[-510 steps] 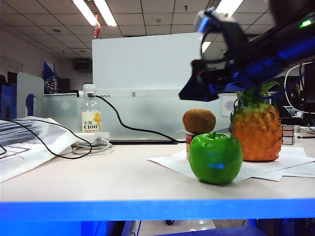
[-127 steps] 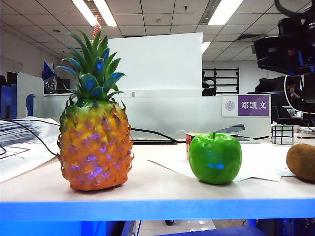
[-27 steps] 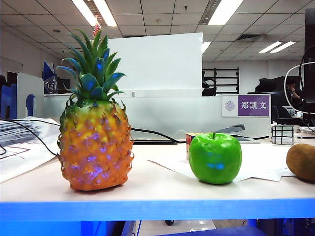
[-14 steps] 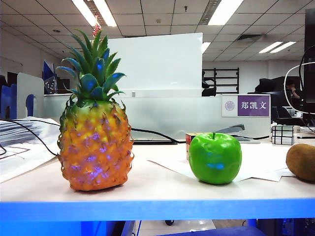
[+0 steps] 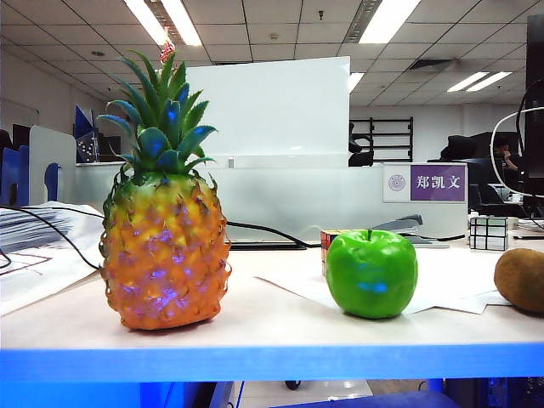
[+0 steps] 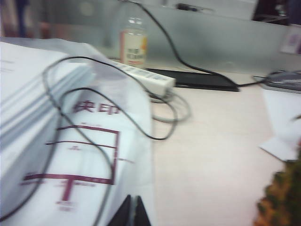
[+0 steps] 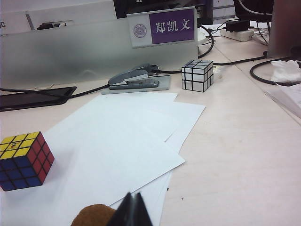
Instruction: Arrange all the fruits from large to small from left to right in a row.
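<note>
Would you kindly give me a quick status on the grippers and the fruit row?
Left gripper shut, empty, above the papers. Right gripper shut, empty, to the right of the kiwi. Pineapple, apple, kiwi in a row, left to right. Nothing between them.

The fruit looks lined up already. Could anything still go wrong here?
The kiwi lies at the far right, partly out of the exterior view and just left of the shut right gripper; a bump might roll it away. The pineapple stands tall near the table's front edge and could topple. The shut left gripper hovers over loose cables.
</note>
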Robot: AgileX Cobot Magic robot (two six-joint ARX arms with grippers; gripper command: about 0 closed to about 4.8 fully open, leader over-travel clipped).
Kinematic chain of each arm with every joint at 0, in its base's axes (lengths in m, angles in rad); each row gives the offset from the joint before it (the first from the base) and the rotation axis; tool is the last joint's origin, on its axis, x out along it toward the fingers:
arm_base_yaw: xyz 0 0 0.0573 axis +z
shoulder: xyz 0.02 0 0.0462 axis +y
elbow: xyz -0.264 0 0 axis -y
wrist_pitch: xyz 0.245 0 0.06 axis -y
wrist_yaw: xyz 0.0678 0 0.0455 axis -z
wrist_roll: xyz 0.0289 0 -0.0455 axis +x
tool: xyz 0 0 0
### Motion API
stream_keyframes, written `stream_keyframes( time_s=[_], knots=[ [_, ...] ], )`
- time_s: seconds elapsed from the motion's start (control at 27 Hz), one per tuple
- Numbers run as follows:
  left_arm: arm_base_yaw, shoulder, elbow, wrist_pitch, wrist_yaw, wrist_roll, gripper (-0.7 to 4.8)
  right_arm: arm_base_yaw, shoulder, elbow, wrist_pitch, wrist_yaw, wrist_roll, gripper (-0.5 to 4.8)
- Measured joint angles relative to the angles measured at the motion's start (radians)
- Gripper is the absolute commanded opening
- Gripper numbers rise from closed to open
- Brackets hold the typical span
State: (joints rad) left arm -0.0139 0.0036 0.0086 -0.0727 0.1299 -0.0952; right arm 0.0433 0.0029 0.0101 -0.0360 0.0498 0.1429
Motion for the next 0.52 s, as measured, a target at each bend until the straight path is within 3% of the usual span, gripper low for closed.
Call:
stream_keyframes(
  time_s=[0.3, 0.52],
  knots=[
    [0.000, 0.000, 0.000, 0.008, -0.144, 0.025, -0.06, 0.000, 0.000, 0.000, 0.000, 0.000, 0.000, -0.01],
    [0.000, 0.000, 0.000, 0.112, -0.153, 0.076, -0.05, 0.000, 0.000, 0.000, 0.000, 0.000, 0.000, -0.01]
  ],
)
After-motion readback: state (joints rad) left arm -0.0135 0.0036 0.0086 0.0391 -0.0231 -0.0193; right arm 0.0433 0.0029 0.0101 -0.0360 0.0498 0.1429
